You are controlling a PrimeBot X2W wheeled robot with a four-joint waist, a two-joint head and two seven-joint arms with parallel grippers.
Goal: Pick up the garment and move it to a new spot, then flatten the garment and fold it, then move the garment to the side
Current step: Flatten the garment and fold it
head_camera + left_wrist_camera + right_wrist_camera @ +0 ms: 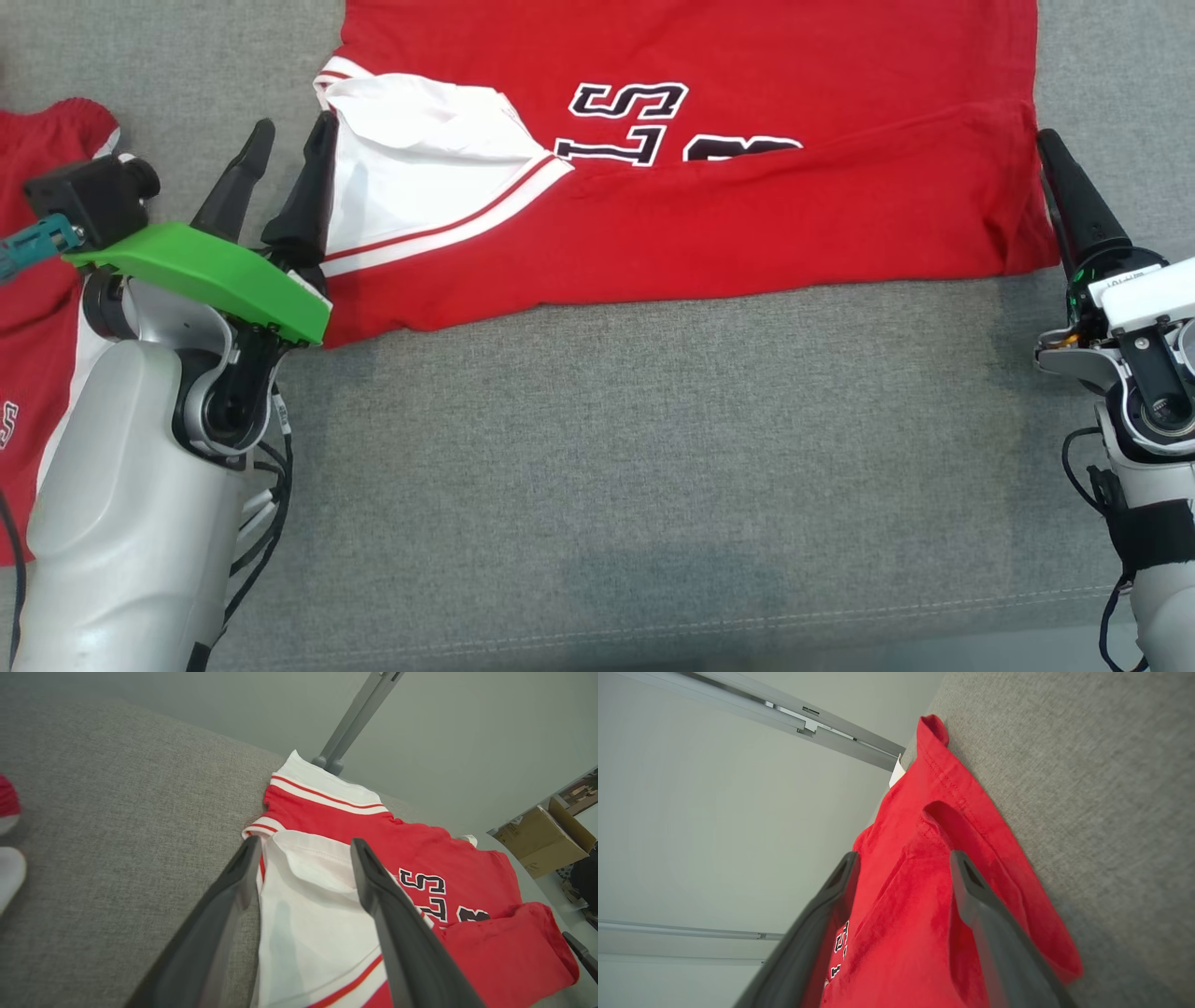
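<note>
The garment [747, 215] is a red jersey with a white sleeve and black-and-white letters, spread across the grey cushion with its lower part folded up over the print. My left gripper [295, 123] stands open at the garment's left edge, its right finger against the white sleeve. In the left wrist view its fingers [224, 914] straddle the white sleeve [308, 914]. My right gripper [1050, 145] is at the garment's right edge, seen side-on. In the right wrist view that gripper [906, 856] is open, with the red folded corner [924, 896] lying between its spread fingers.
A second red-and-white garment [37, 308] lies at the far left, partly under my left arm. The grey cushion [653, 420] stretches bare toward me, with a seam near its front edge. Beyond the cushion stand a grey metal pole [350, 718] and a cardboard box [542, 840].
</note>
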